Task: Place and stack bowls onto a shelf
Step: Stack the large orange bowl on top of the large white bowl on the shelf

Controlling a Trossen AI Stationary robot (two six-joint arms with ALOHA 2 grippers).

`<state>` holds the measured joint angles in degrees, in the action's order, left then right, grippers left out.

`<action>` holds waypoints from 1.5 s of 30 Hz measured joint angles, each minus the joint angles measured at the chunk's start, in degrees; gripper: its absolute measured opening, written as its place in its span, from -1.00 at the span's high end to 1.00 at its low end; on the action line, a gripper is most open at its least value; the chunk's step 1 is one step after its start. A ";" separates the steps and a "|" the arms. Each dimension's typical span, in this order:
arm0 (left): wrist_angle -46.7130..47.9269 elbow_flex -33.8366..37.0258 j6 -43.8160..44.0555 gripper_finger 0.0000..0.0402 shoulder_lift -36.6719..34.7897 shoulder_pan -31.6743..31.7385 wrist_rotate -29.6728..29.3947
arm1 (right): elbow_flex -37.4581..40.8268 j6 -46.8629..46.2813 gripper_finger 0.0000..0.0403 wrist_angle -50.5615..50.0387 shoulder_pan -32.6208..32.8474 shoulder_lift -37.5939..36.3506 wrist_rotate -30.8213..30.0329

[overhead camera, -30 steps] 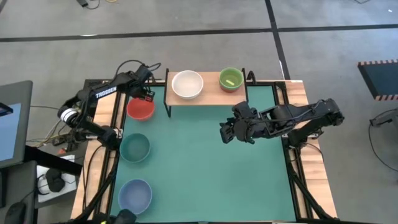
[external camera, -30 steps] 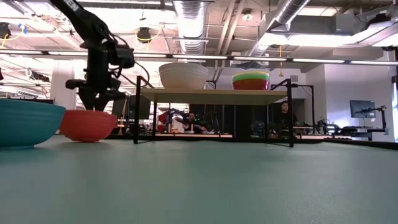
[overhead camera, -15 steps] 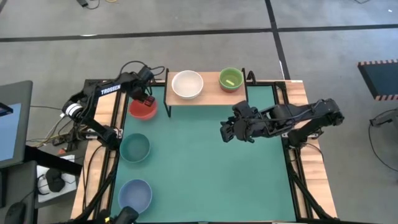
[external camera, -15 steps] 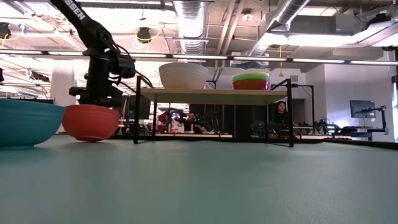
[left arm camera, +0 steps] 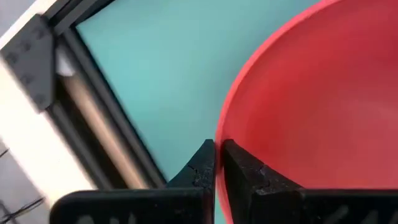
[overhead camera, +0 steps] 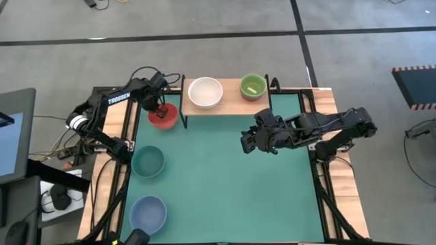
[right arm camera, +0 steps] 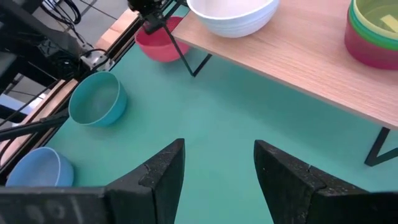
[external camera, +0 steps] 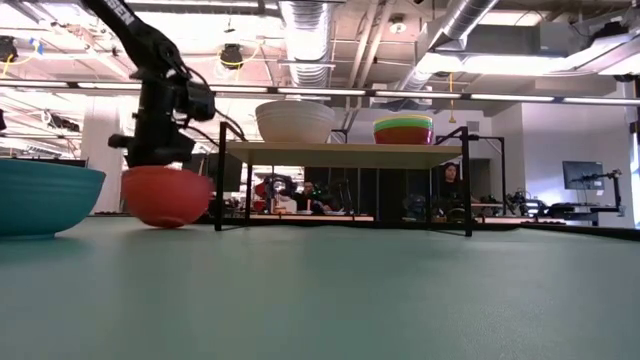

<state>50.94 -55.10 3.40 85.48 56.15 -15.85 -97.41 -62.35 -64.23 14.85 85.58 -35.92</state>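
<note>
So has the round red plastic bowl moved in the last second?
Yes. The round red plastic bowl, pinched at its rim by the left gripper, has slid toward the wood-topped shelf's black leg.

Left gripper [overhead camera: 161, 107] pinches the rim of the round red plastic bowl [overhead camera: 163, 117], just left of the low wood-topped shelf [overhead camera: 231, 97]. On the shelf, a white plastic bowl [overhead camera: 205, 92] sits left, a stack of coloured bowls [overhead camera: 253, 86] right. Right gripper [overhead camera: 246, 144] hangs before the shelf.
</note>
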 joint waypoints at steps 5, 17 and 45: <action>3.51 -3.25 -0.97 1.00 -5.56 -1.27 -3.89 | 0.00 -0.02 -0.08 0.04 -0.02 0.00 -0.02; 8.42 -13.03 -1.21 1.00 -19.30 -3.10 -2.96 | 0.00 0.47 -0.08 0.60 -1.83 0.00 -0.02; -9.61 -31.10 12.24 1.00 -9.78 -14.19 13.93 | 0.00 -0.62 -0.08 0.44 -1.90 0.00 2.05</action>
<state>41.33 -86.20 15.64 75.69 41.96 -1.92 -97.41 -62.96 -63.79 12.95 85.58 -33.87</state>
